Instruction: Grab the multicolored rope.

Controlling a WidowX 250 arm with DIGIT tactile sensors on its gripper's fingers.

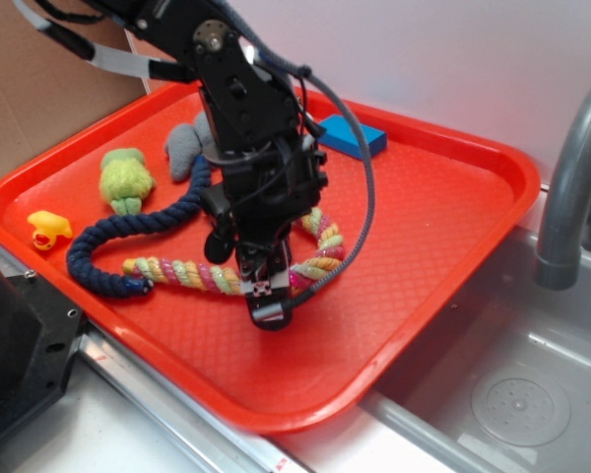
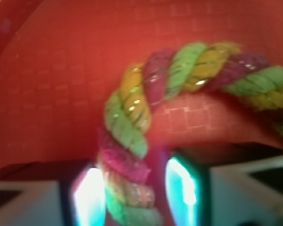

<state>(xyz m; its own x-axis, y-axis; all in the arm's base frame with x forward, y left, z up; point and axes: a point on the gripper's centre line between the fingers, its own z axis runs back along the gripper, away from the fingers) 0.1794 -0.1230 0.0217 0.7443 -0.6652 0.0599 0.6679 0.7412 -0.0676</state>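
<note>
The multicolored rope (image 1: 177,268), twisted in yellow, green and pink strands, lies hooked on the red tray (image 1: 424,197). My gripper (image 1: 266,301) is down at tray level over the rope's middle stretch. In the wrist view the rope (image 2: 132,117) runs between my two fingers. The gripper (image 2: 134,193) straddles it, with the left pad against the rope and a narrow gap at the right pad. The jaws are partly closed but not pressing the rope. My arm hides part of the rope's bend in the exterior view.
A dark navy rope (image 1: 108,236) curves just left of the multicolored one, its end touching it. A green plush toy (image 1: 126,177), a yellow duck (image 1: 47,229), a grey toy (image 1: 184,148) and a blue block (image 1: 350,136) lie on the tray. A sink (image 1: 502,394) and faucet (image 1: 571,187) are at the right.
</note>
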